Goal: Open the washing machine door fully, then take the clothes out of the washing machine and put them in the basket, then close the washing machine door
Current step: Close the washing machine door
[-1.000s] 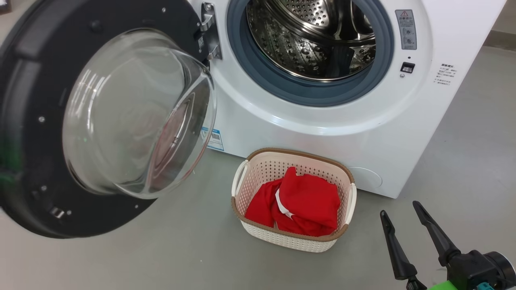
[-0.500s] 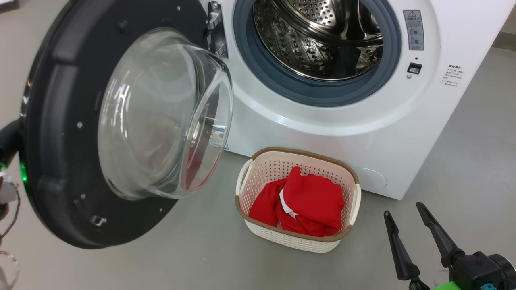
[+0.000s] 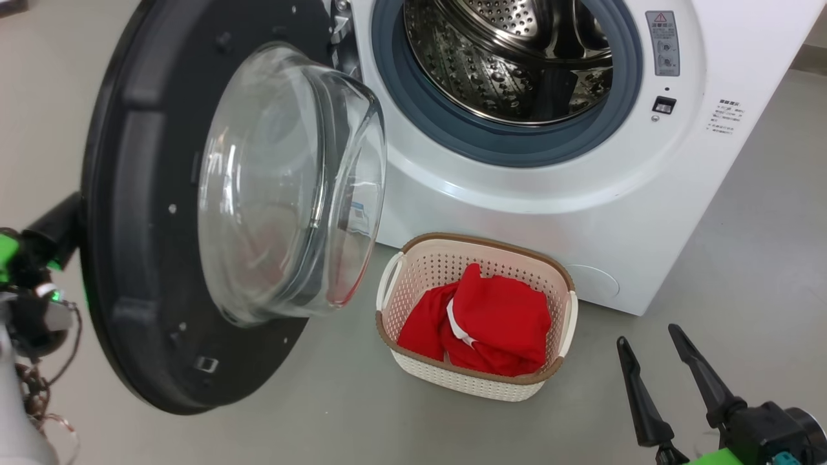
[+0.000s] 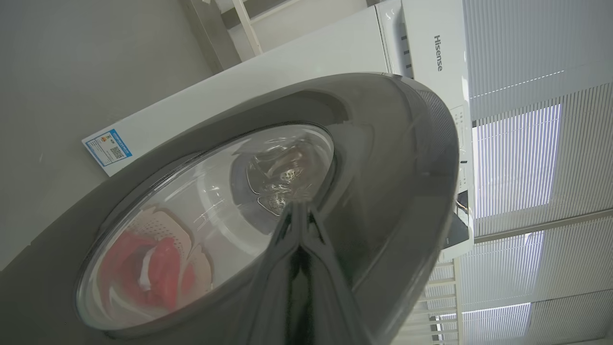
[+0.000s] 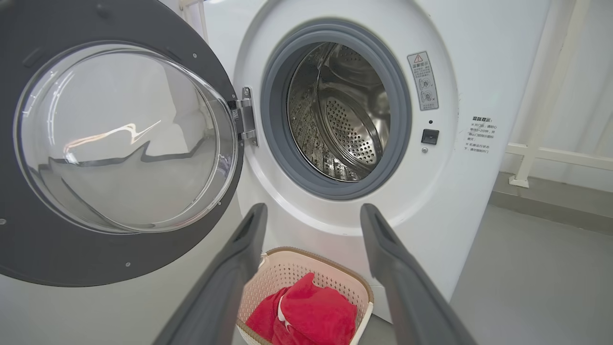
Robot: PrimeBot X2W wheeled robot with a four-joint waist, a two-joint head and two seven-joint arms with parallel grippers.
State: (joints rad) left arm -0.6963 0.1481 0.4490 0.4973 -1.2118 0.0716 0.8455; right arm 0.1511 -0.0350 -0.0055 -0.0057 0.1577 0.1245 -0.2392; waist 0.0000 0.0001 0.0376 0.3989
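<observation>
The washing machine door (image 3: 142, 258) stands partly swung out at the left, its glass bowl (image 3: 291, 187) facing the white washing machine (image 3: 517, 213). The steel drum (image 3: 510, 58) looks empty. My left gripper (image 4: 298, 206) is shut, its tips against the outer face of the door (image 4: 392, 167); its wrist (image 3: 45, 239) peeks out behind the door's left edge. The red clothes (image 3: 491, 323) lie in the cream basket (image 3: 465, 384) on the floor before the machine. My right gripper (image 3: 648, 336) hangs open and empty to the basket's right, above the basket (image 5: 316, 254) in its wrist view.
Grey floor (image 3: 743, 245) spreads around the machine and to its right. The door's hinge (image 5: 245, 120) sits at the left of the opening. A white railing (image 5: 541, 153) and window blinds (image 4: 536, 158) stand behind.
The door has swung rightward toward the machine's opening. My left arm has come into the head view behind the door's edge. The right gripper and basket stay put.
</observation>
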